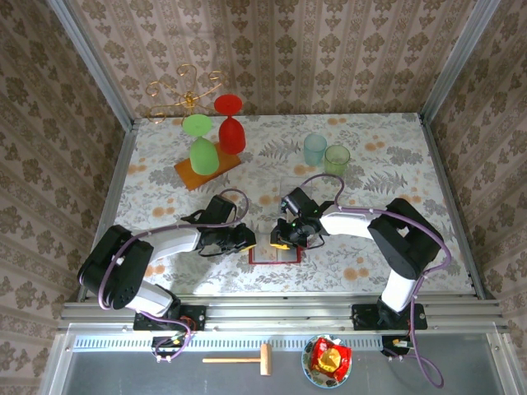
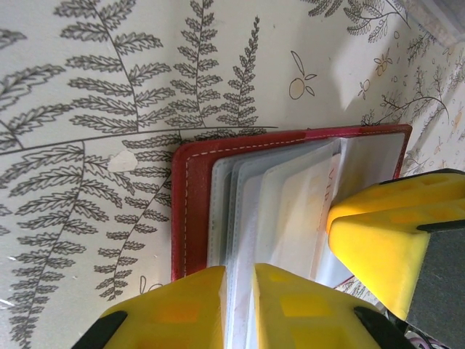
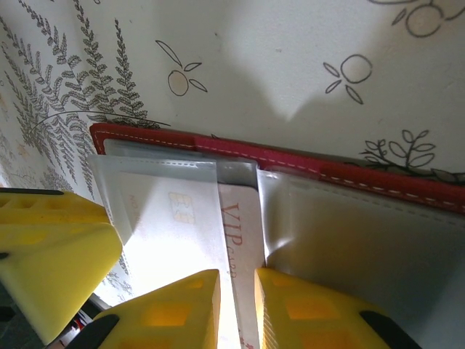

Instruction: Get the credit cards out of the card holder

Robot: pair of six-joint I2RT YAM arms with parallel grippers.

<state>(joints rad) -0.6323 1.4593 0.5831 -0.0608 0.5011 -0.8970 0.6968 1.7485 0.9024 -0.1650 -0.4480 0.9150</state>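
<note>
While the red card holder (image 1: 275, 253) lies open on the fern-print table (image 1: 379, 177) between 2 arms, its clear pockets (image 2: 290, 196) are under the left gripper (image 2: 238, 280), whose yellow fingers are part open over the plastic. A pale card (image 3: 240, 233) marked VIP lies with its near end under the right gripper (image 3: 237, 285), the jaws part open over it. The card's long axis is seen running from the holder's stitched red edge straight toward that claw, so a pull back along this line is judged the likely move, the right arm being the nearer. A 2nd card (image 3: 174, 211), bearing a chip, is seen sleeved just beside it.
</note>
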